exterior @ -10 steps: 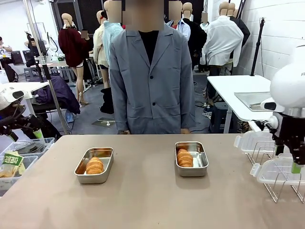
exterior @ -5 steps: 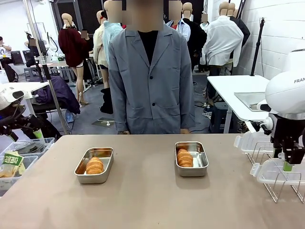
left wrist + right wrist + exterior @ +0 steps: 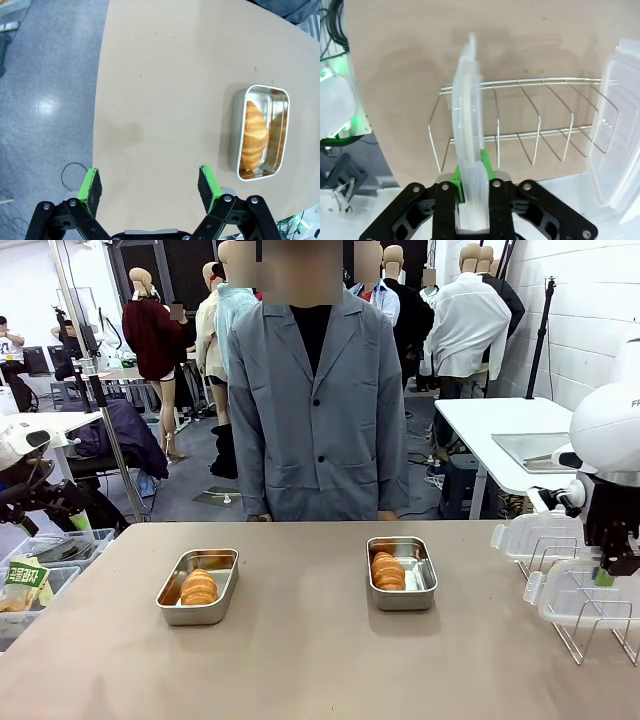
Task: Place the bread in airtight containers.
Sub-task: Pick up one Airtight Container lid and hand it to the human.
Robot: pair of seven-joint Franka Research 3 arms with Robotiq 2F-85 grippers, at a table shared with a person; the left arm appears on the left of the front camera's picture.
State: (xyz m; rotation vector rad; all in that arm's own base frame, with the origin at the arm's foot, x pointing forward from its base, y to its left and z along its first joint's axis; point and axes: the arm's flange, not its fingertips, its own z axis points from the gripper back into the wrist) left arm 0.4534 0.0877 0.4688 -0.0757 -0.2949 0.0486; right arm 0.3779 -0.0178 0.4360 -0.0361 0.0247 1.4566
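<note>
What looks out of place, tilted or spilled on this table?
Nothing stands out. The left roll lies inside the left tin, the right roll inside the right tin, both tins flat. No spills show on the table. The far lid stands in the wire rack; the right gripper is shut on the near lid.

Front view faces across the table (image 3: pixel 300 660). Left wrist view, high, shares the tin (image 3: pixel 278 125) right of the left gripper (image 3: pixel 148 172); right wrist view, close, shares the rack (image 3: pixel 540 132).
</note>
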